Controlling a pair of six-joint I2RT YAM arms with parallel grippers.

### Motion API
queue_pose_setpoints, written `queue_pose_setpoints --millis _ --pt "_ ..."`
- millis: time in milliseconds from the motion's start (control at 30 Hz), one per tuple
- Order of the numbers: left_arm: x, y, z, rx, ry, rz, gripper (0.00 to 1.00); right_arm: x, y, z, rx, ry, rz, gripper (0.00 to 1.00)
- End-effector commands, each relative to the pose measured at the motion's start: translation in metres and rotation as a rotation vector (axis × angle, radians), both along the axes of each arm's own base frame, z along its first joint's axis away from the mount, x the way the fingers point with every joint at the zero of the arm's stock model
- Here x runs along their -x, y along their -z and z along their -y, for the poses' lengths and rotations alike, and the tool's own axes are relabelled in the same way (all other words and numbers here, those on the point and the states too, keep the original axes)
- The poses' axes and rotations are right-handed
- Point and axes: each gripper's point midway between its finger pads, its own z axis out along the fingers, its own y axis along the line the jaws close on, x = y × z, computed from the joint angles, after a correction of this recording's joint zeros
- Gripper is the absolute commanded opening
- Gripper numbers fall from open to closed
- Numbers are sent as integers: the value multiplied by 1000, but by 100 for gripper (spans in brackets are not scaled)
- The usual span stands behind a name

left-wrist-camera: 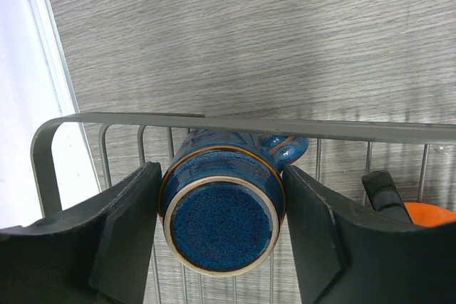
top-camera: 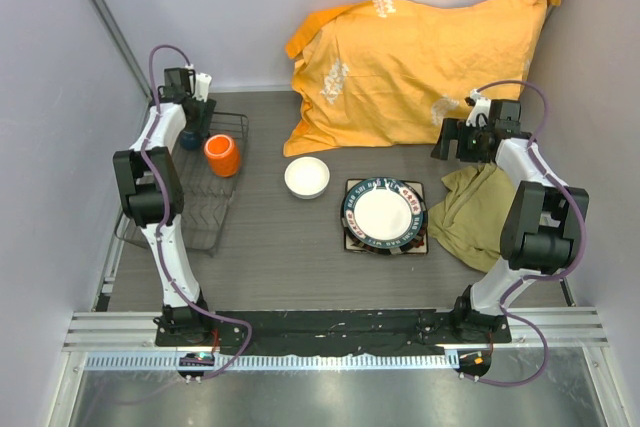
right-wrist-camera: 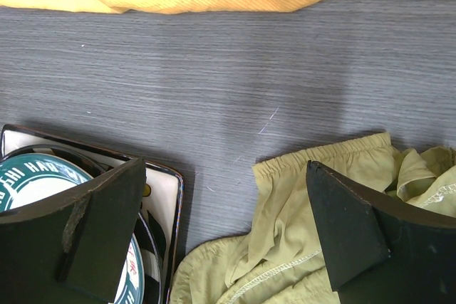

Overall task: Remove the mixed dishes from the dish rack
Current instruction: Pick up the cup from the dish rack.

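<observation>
The rectangular dark wire dish rack (top-camera: 205, 217) stands at the left of the grey wood-grain table (top-camera: 280, 247). It holds the orange ceramic mug (top-camera: 222, 155) near its far end and the small dark blue glazed cup (left-wrist-camera: 221, 222) just left of the mug. Right of the rack lies the round white bowl (top-camera: 307, 176), then the round dark-rimmed white plate (top-camera: 384, 212) on the square white plate (top-camera: 352, 243), with the crumpled olive-green cloth (top-camera: 470, 212) just right and the large orange fabric pillow (top-camera: 420, 67) behind.

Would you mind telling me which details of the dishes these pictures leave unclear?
The dark blue cup: the left wrist view shows only its base, handle and part of its side; from above, the left gripper hides most of it.
The orange mug: cut off at the left wrist view's right edge, behind a finger.
The square plate: its pattern lies under the round plate.
The round plate's rim lettering: too small from above, cropped in the right wrist view.
</observation>
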Motion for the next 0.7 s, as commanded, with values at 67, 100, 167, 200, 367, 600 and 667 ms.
queue_pose_setpoints --millis 67,100,167,200,367,600,667 --pt "-3 -9 2 2 18 24 56 -13 -18 1 21 -15 57 100" --pt "-2 -11 4 9 20 25 54 -13 -18 1 21 -15 56 100" --pt "-1 -17 6 14 23 36 50 -13 -18 1 20 -16 57 100" --pt "-1 -21 6 18 21 43 48 -13 -19 0 20 -17 57 100" --pt "2 -45 8 26 22 81 42 -13 -19 1 18 -16 57 100" --pt "9 -76 14 49 31 120 33 -12 -22 0 13 -19 64 100" --pt "11 -81 13 50 25 130 29 -12 -22 -1 11 -19 64 100"
